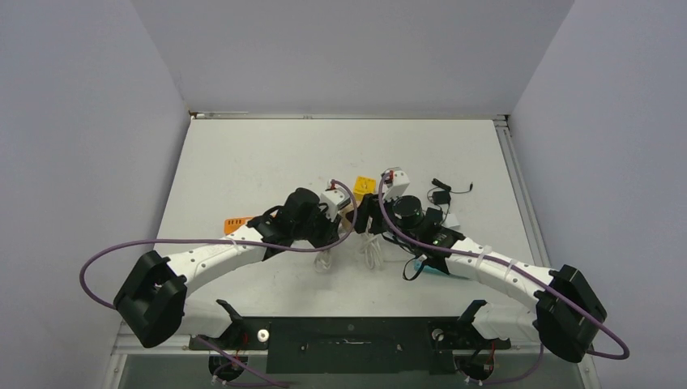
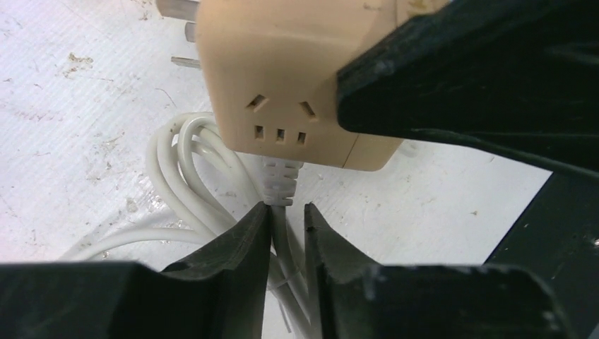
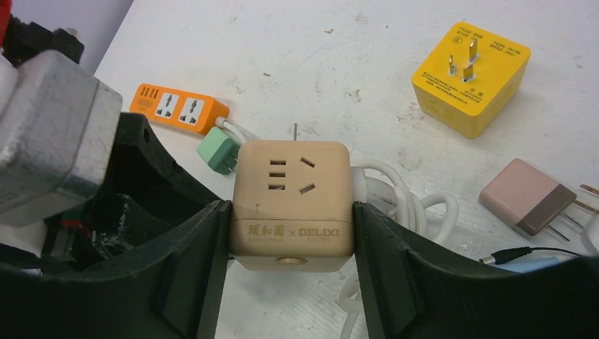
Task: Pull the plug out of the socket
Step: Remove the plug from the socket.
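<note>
Right gripper [image 3: 291,272] clamps the beige socket [image 3: 292,205] by its sides; left gripper [image 2: 286,233] is open around the white cord [image 2: 281,236] just below its plug [image 2: 279,180].

Top view: high, behind arms, looks down at table [image 1: 243,162]. Wrist views: close; share beige socket cube [image 3: 292,205].

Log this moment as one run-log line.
right tool: shut on beige socket cube | left tool: open around white cable just below its strain relief | plug: not yet pulled out
</note>
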### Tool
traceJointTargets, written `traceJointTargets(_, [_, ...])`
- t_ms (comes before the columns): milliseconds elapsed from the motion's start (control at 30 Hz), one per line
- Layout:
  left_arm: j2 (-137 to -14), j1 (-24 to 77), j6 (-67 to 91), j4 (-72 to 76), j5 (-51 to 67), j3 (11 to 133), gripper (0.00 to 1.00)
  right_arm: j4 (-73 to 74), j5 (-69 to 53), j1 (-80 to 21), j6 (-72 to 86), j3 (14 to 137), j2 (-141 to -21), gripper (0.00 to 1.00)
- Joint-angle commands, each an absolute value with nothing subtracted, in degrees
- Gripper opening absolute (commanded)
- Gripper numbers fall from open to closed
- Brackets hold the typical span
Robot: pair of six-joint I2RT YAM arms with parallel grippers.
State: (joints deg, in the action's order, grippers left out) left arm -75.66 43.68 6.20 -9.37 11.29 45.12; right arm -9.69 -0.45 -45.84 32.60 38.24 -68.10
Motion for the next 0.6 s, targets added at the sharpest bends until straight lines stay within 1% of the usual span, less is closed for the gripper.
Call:
traceJointTargets(0, [-76.7,46.8,4.1,-11.4,8.0,47.9,0.09,-17.1,-0.3,-46.2,36.1,42.7,-68.0,0.05])
traceJointTargets(33, [-76.7,46.9,4.2,-11.4,8.5,47.9,0.03,-16.8,-0.2,-46.1,36.1,42.8,-68.2,0.05])
traceJointTargets(67, [-76.5,46.8,4.5,-11.1,9.6,47.8,0.0,-16.1,1.4,-45.8,36.1,42.9,-68.5,0.05])
traceJointTargets(100, [-76.3,46.5,5.0,-10.4,12.2,47.5,0.0,-15.4,2.0,-45.3,36.0,43.0,-68.7,0.05])
traceJointTargets(133, [-75.9,45.8,5.6,-9.4,15.0,47.3,0.0,-14.9,2.1,-44.7,35.7,43.1,-68.9,0.08])
traceJointTargets(200, [-75.6,43.7,7.5,-7.1,22.1,46.8,0.0,-14.0,1.8,-43.4,35.0,43.1,-69.1,0.26])
traceJointTargets(300, [-76.9,38.9,11.6,-3.0,33.9,46.7,0.0,-14.5,0.5,-41.4,32.0,42.7,-68.5,0.68])
traceJointTargets(367, [-78.1,35.5,15.3,1.4,40.3,46.4,0.0,-15.6,-3.5,-39.1,29.8,42.1,-67.7,0.86])
traceJointTargets(400, [-78.5,34.1,17.6,3.2,42.7,46.2,0.0,-16.2,-5.9,-37.5,29.3,41.5,-67.2,0.92])
traceJointTargets(467, [-78.9,32.0,20.0,6.0,45.7,45.7,0.0,-18.6,-13.5,-33.6,29.2,40.6,-66.5,0.98])
traceJointTargets(567, [-78.5,29.8,21.9,8.3,47.5,44.9,0.0,-22.2,-23.0,-28.9,29.0,38.8,-65.6,1.0])
